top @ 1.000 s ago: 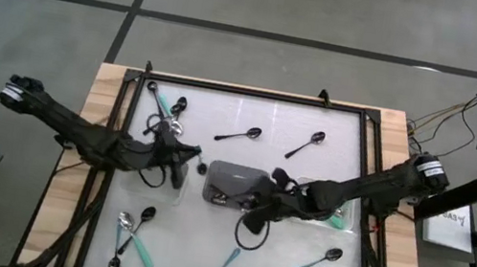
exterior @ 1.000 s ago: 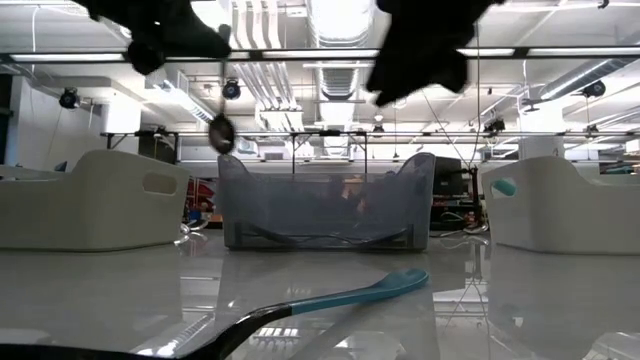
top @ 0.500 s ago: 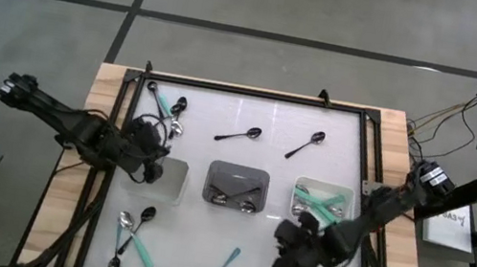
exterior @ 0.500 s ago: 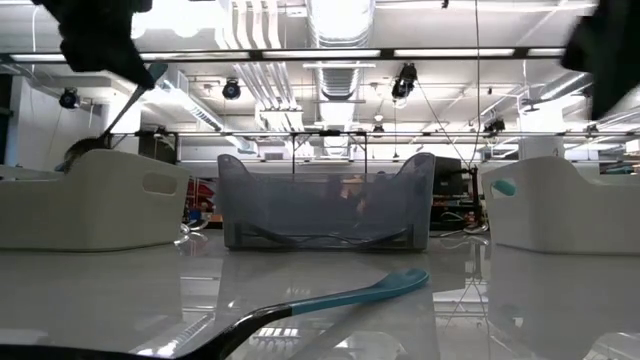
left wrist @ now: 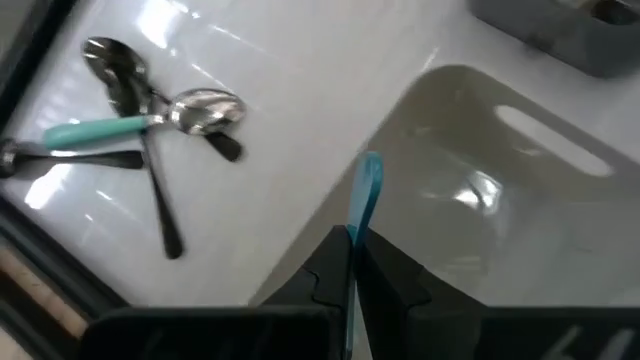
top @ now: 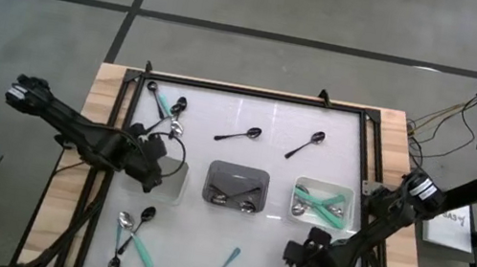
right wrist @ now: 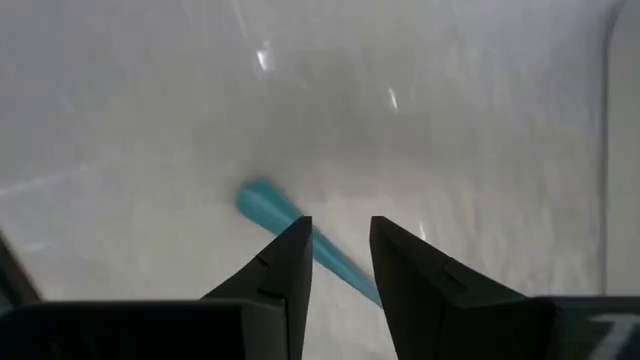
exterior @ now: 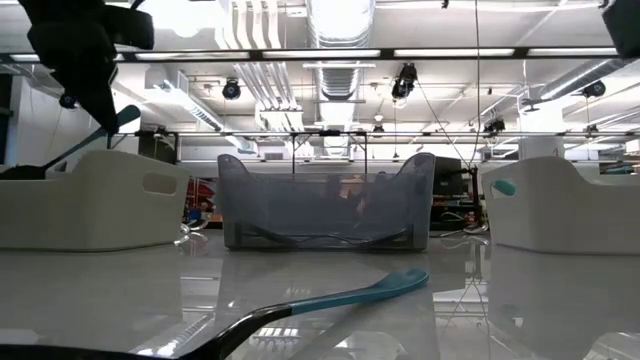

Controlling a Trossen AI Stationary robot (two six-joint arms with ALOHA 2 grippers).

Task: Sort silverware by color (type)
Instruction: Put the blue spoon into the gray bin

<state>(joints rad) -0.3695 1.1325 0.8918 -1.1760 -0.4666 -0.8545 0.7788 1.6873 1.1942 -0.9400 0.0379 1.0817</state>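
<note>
The left gripper (left wrist: 352, 262) hangs over the rim of the left white tray (top: 168, 180), at about 9 o'clock on the table. Its fingers are pressed on the blue handle of a spoon (left wrist: 364, 196), which pokes out past the fingertips over the tray's edge. The right gripper (right wrist: 337, 262) hovers low near 5 o'clock, fingers spread a little, with another blue-handled spoon (right wrist: 290, 232) lying on the table between and just beyond them, untouched. More spoons lie scattered around the table (top: 244, 159).
</note>
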